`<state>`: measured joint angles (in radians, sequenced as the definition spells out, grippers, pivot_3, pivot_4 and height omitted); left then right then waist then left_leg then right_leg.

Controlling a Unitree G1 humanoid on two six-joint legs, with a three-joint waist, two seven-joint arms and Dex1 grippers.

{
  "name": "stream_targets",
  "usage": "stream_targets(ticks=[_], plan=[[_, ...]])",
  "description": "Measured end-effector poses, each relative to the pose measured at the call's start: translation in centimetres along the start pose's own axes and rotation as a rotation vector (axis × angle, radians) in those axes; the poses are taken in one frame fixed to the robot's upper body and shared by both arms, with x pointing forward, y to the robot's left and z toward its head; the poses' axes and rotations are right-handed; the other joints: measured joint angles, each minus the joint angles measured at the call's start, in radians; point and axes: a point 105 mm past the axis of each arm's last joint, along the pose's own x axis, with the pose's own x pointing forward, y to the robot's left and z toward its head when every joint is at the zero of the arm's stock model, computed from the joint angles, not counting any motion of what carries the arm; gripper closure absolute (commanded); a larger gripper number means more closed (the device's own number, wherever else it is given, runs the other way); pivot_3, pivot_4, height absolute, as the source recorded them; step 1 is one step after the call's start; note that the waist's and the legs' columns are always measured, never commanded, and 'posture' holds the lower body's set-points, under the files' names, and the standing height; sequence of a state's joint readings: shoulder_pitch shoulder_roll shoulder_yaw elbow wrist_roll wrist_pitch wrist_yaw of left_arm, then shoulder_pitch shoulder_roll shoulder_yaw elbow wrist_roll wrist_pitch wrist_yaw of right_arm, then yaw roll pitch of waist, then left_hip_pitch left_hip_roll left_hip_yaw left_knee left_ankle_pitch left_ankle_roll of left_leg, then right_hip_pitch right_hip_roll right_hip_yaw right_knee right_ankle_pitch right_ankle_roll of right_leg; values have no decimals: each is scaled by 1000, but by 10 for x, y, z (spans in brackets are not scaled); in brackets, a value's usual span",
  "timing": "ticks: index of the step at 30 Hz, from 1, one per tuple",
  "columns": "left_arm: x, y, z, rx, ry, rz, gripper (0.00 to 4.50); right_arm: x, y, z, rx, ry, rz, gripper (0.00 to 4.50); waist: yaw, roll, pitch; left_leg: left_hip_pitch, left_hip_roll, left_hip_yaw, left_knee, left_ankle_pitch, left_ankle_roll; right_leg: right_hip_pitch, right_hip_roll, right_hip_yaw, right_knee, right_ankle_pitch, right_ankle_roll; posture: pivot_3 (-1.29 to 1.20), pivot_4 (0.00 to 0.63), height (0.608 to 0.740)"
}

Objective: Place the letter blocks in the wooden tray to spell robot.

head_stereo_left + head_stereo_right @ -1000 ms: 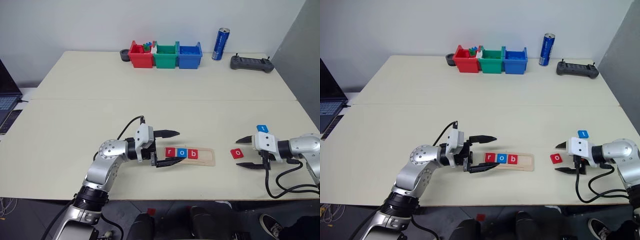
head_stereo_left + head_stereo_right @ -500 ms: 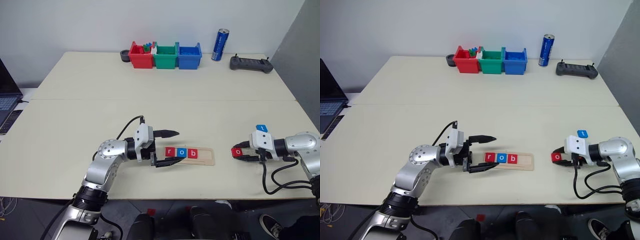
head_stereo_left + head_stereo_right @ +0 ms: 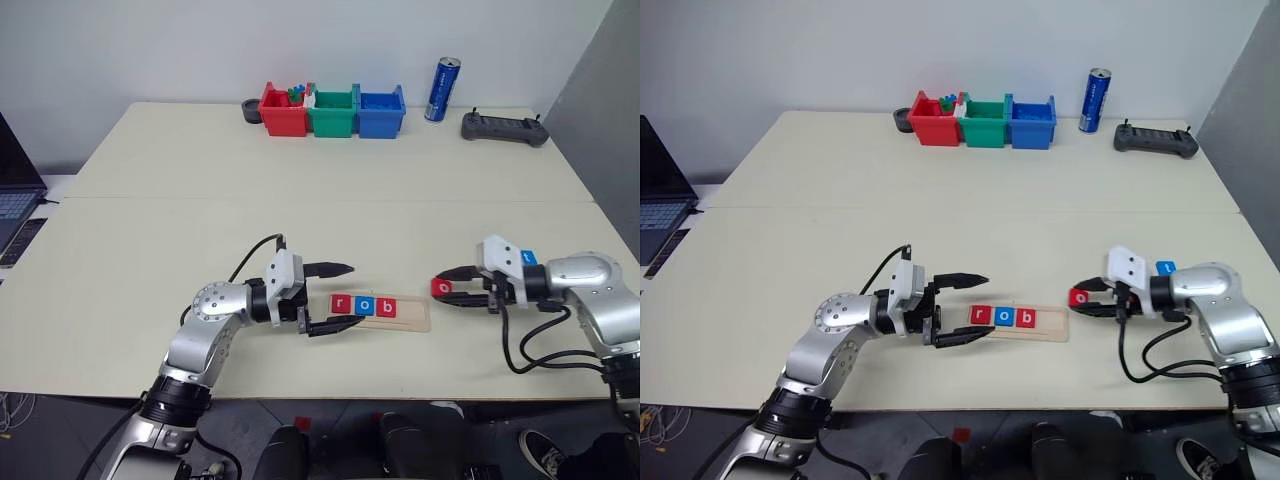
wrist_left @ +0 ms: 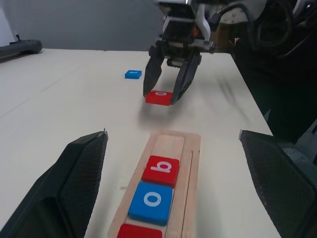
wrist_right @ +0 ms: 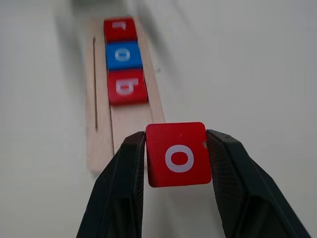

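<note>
A: Wooden tray (image 3: 415, 312) contents?
B: Tiles r, o, b (image 3: 385, 307).
A: Claws?
B: Right claw (image 3: 447, 287) clamped red "o" tile (image 5: 176, 154), just beyond the tray's empty end. Left claw (image 3: 338, 296) gaped at the tray's "r" end.

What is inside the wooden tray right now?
The wooden tray holds red r, blue o and red b; the remaining groove is bare. Nothing there is covered.

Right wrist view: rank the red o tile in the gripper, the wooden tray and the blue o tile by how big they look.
1. Wooden tray, the longest shape.
2. Red o tile, held between the right gripper fingers and nearest the camera, so it looks oversized.
3. Blue o tile, farther off in the tray; probably the same real size as the red one.
</note>
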<state>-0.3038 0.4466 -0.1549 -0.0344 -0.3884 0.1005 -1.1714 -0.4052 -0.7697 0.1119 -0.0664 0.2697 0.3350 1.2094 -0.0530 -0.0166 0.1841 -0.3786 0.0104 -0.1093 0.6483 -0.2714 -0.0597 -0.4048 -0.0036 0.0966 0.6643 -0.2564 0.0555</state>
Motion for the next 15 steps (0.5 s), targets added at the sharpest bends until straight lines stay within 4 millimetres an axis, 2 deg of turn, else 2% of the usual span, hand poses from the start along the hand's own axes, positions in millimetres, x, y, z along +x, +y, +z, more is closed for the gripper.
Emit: stream_targets(ticks=[4, 15], plan=[[-3, -4, -1, -3, 7, -1, 0, 15, 15, 4, 27, 2, 30, 3022, 7, 0, 0, -1, -1, 0, 0, 0, 0, 0, 0, 0, -1, 0, 0, 0, 150, 740], [-4, -4, 1, 9, 8, 1, 0, 27, 20, -13, -16, 81, 56, 3022, 13, 0, 0, -1, 0, 0, 0, 0, 0, 0, 0, 0, -1, 0, 0, 0, 150, 740]])
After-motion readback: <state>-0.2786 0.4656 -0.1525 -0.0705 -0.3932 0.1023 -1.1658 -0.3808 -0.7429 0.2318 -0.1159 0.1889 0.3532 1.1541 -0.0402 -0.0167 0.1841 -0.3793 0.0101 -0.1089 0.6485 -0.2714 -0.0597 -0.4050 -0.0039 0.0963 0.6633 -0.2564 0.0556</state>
